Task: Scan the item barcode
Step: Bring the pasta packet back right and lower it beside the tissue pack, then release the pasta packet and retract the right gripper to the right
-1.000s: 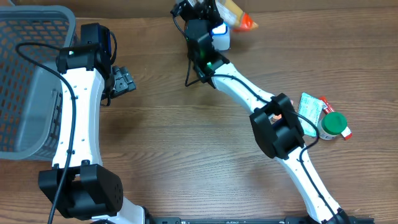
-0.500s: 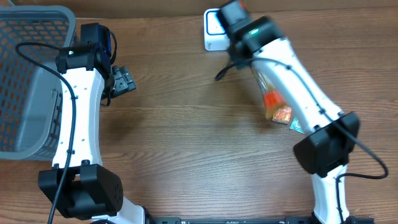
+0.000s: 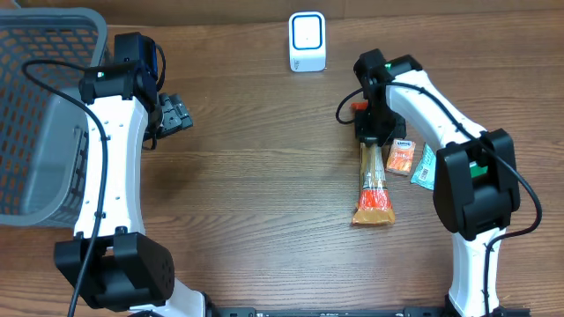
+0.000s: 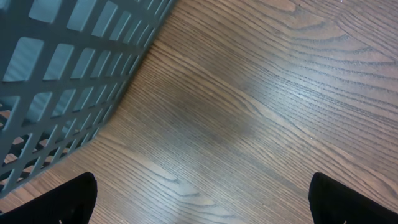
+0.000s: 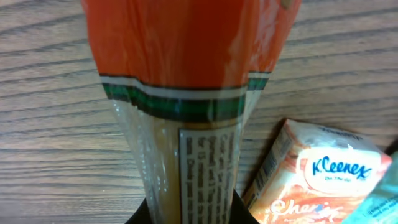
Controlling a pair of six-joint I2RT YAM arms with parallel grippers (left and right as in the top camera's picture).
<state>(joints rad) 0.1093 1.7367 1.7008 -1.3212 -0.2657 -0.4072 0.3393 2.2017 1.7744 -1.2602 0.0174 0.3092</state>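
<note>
Plainly, the right gripper was closed tight partway along a long packet, right of the middle of the wooden table; the packet stretched from the jaws toward the near edge, its clear middle giving way to an orange end farthest from the gripper; whether it rested on the wood or hung just above it could not be told. From the right wrist camera the packet filled most of the view, with an orange part, a dark green band, then clear film with a white label of small print; the dark fingertips pressed against it from both sides at the bottom edge. Just beside the packet, on its right, lay an orange and white tissue pack, and touching that on the right side, a teal packet. The white scanner stood near the far edge of the table, well apart from the held packet. The left gripper was over at the left side, near a grey mesh basket; its jaws stood wide open with nothing between them; the left wrist camera showed only the two fingertips in the bottom corners, bare wood between them, and the basket's wall at upper left.
</note>
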